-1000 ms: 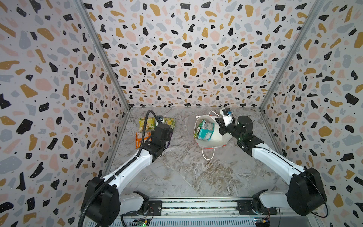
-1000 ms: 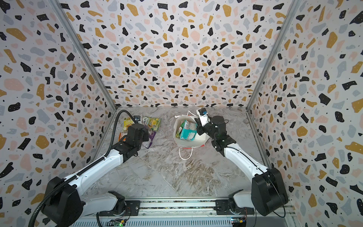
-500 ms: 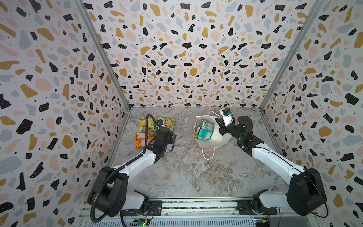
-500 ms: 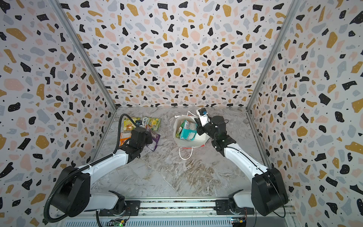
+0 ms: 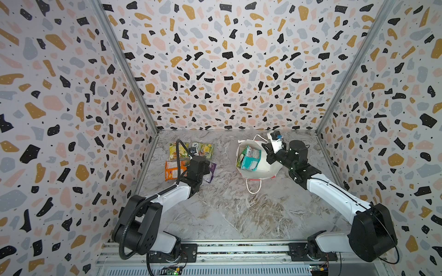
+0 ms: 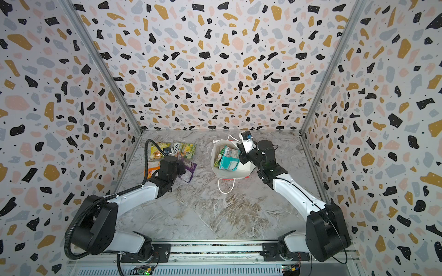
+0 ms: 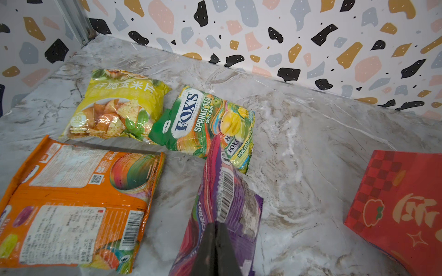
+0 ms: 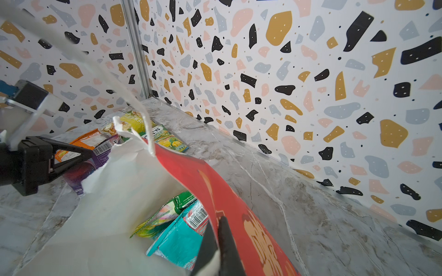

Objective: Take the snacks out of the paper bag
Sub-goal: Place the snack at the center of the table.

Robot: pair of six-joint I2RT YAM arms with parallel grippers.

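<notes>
A red paper bag [image 5: 268, 169] with a white inside is shown at centre right in both top views, on the marble table [image 5: 239, 210]. It stands with its mouth open upward, and gold characters are seen on its red outer wall in the wrist views. Two packets are seen inside it: a teal packet [image 5: 251, 159] and, just left of it, a green packet [image 5: 240, 158]. Both stand on end, with their long axes running roughly up and down the frame. One white cord handle [image 5: 253, 192] lies on the table below the bag.

Four packets lie left of centre, well apart from the bag: a yellow packet [image 5: 175, 150], a FOX'S packet [image 5: 204, 149], an orange packet [image 5: 171, 170] and a purple packet [image 5: 212, 172]. The orange and purple packets are partly hidden by the left arm in the top views.

The left gripper [image 7: 216, 229] is pressed together on an edge of the purple packet. The packet is held on edge, with its long axis pointing away from the fingers toward the FOX'S packet. The right gripper [image 8: 218, 223] is pinched on the bag's back wall, near the rim. The scene is enclosed by terrazzo-patterned walls [image 5: 227, 71].
</notes>
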